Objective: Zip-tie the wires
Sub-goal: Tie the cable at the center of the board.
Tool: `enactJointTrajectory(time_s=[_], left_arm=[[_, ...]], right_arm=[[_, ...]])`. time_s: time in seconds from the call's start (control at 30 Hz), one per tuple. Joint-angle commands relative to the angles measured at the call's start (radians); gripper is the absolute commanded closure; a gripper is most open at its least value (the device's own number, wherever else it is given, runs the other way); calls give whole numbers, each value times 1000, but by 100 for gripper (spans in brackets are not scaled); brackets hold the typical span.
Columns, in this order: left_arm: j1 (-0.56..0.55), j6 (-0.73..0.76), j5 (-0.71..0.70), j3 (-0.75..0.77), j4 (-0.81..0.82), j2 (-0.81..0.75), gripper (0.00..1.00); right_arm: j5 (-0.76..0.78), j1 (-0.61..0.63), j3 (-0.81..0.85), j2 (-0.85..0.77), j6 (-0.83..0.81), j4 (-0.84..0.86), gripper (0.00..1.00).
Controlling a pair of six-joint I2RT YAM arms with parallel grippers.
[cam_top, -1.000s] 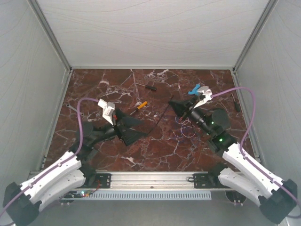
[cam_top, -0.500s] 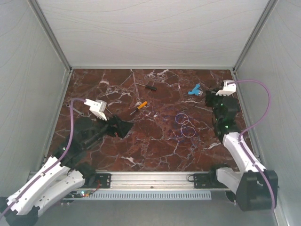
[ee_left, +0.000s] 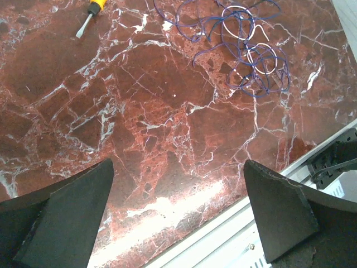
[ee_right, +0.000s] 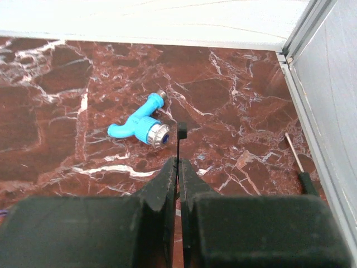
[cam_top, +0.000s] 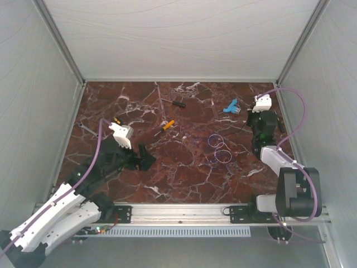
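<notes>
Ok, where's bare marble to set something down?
Widest bare patch: mid-table, between the orange-handled screwdriver, the tangle of thin purple-blue and whitish wires and the open left hand. The strip along the near metal rail is free too. Crowded: far right, around the blue plastic fitting and the right hand holding a black zip tie.

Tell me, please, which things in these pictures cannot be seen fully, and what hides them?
- Left wrist view: the wires lose their upper loops at the top edge.
- Left wrist view: the orange screwdriver has its handle cut by the same edge.
- Right wrist view: only the head and a short piece of the zip tie show; the closed right hand hides the rest.
- Top view: that tie is too thin to find.
</notes>
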Motion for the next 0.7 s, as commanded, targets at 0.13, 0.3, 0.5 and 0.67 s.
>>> enactJointTrajectory(time_s=[0.13,0.3,0.5,0.67], left_arm=[[-2,2,-16,-2,2,-25,0],[-2,-1,-27,-3,-2,-24,0],[-3,-2,-29,-3,-3,-27,0],[-4,-4,-32,-5,-2,-36,0]], right_arm=[[-101,-10,1,84,-140,166,100],[-242,-11,-8,137,-130,217,100],[-514,-11,-2,182,-142,208,100],[-647,-10,28,236,-116,201,100]])
